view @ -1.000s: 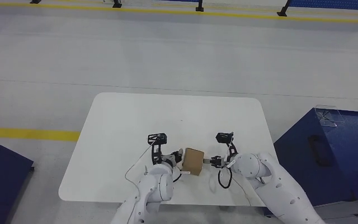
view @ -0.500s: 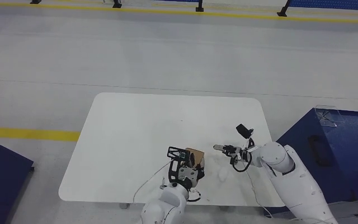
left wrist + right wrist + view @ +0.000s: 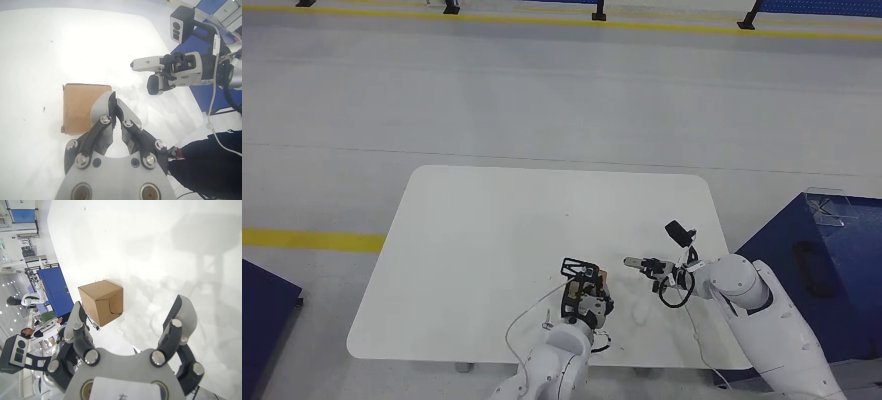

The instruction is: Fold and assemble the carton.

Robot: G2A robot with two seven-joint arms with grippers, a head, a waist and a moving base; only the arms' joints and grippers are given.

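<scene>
The brown carton (image 3: 81, 106) stands folded into a closed cube on the white table (image 3: 56, 47). From the side, its face (image 3: 102, 302) shows tucked flaps with a small gap at one corner. My left gripper (image 3: 114, 98) hovers just above the carton's top, near one edge. Its fingers are shut, with nothing visible between them. In the top view that gripper (image 3: 585, 290) covers most of the carton. My right gripper (image 3: 128, 303) is open and stands a short way off, facing the carton's flap side. It also shows open as the right gripper (image 3: 635, 265) near the table's right part.
A blue cabinet (image 3: 802, 265) stands just off the table's right edge. The table's near edge (image 3: 642, 362) lies close behind both grippers. White cables (image 3: 527, 325) trail from the arms over the tabletop. The far half of the table (image 3: 542, 210) is bare.
My left gripper has swung from the carton's left side to right over its top, covering it in the top view. The right gripper drew back from the carton to the right, then stayed still.
</scene>
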